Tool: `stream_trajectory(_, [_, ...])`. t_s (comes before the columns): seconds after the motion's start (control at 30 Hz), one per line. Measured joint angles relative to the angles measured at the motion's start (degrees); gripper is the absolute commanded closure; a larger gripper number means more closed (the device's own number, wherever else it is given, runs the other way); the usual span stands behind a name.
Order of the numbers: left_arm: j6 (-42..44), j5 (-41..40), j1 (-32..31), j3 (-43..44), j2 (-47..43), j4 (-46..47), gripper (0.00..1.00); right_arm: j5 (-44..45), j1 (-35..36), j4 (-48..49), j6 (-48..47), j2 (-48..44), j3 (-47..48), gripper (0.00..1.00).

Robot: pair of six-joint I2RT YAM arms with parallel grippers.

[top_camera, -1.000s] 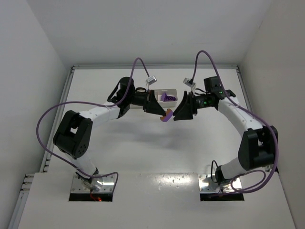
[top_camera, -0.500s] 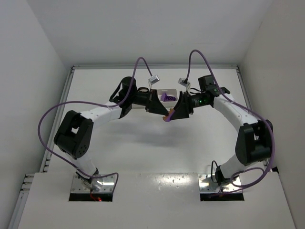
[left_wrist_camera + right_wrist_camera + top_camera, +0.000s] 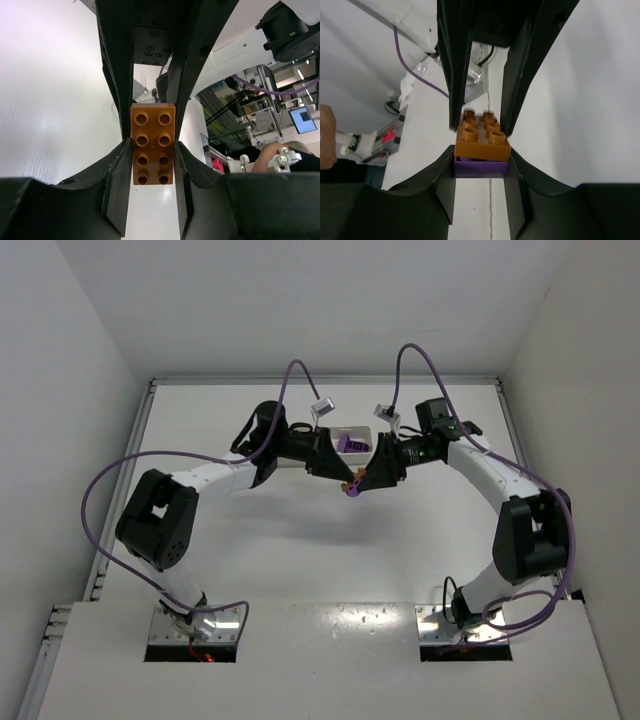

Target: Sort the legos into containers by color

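Both arms meet over the far middle of the white table (image 3: 300, 560), tips nose to nose. Between them sits a stack of two legos: an orange studded plastic brick (image 3: 153, 142) pressed on top of a purple plastic brick (image 3: 480, 167). The pair hangs in the air above the table surface, just in front of the white plastic tray (image 3: 362, 429) that lies along the far edge.

The left gripper (image 3: 151, 150) is clenched on the orange studded plastic brick, its two black fingers (image 3: 120, 170) tight against the long sides, eight studs facing the left wrist camera. Coming in from the opposite side, the right gripper (image 3: 481, 167) is clamped on the purple plastic brick, its fingers (image 3: 445, 180) touching both flanks of it, right under the orange one. In each wrist view the other arm's fingers reach in from the top of the picture, flanking the far end of the stack.

Back in the white plastic tray, some purple pieces (image 3: 347, 443) show between the two wrists; the grippers hide much of the tray, so which compartment holds them is hard to call.
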Motion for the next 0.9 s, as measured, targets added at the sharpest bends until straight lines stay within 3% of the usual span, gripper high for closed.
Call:
stream_trajectory(0.13, [-0.37,0.02,2.32,0.66,0.00,0.02,0.89,0.96,0.00,0.35,-1.92,-0.44,-0.87,0.96])
stream_trajectory(0.37, [0.63,-3.15,11.96,5.84,0.02,-1.01,0.89,2.43,-0.66,-0.66,-3.02,-5.84,-6.12,0.96])
stream_trajectory(0.5, [9.53,-7.34,14.10,9.53,0.07,-11.80,0.89,3.80,-2.10,-0.70,-3.28,-8.28,-7.45,0.96])
stream_trajectory(0.7, [27.12,-24.96,12.33,14.49,0.59,-30.23,0.89,5.42,-4.07,-0.39,-3.43,-9.51,-7.58,0.96])
stream_trajectory(0.9, [34.84,-43.12,9.05,20.06,7.43,-38.99,0.89,6.64,-5.09,0.24,-3.15,-9.53,-7.58,0.96])
